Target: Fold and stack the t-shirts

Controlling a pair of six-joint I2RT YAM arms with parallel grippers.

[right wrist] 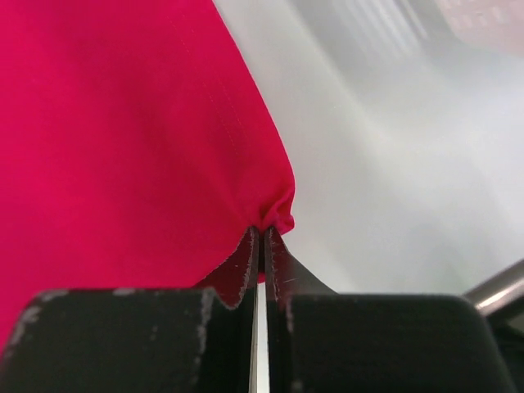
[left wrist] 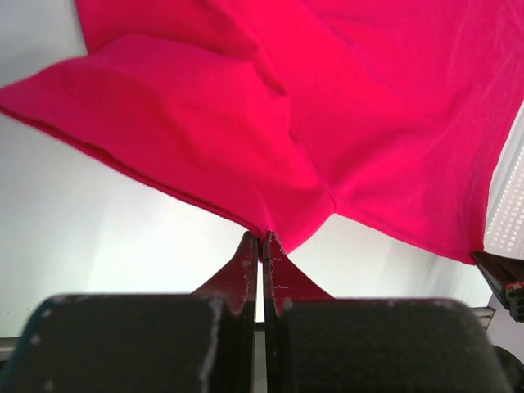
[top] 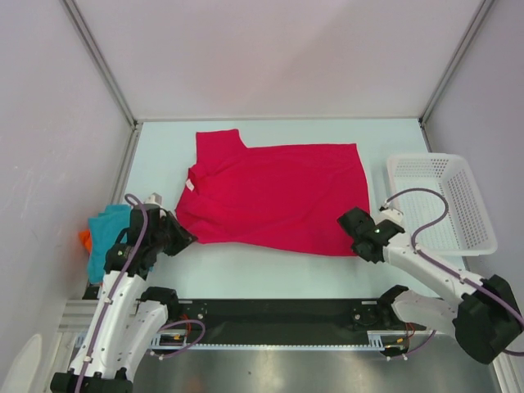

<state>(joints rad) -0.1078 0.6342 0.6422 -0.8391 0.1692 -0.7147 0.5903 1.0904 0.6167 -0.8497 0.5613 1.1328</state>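
Observation:
A large crimson-pink t-shirt point(top: 274, 196) lies spread over the middle of the table, one sleeve pointing to the far left. My left gripper point(top: 187, 238) is shut on its near left corner point(left wrist: 264, 235), the cloth pinched at the fingertips. At the near right corner point(right wrist: 270, 219) my right gripper point(top: 354, 240) is shut on the hem as well. A teal-blue t-shirt point(top: 105, 237) lies bunched at the left table edge, with an orange t-shirt point(top: 84, 240) peeking out beside it.
A white mesh basket point(top: 442, 203) stands at the right side of the table, close behind my right arm. Grey walls close in the table at the back and both sides. The black rail with both arm bases point(top: 270, 315) runs along the near edge.

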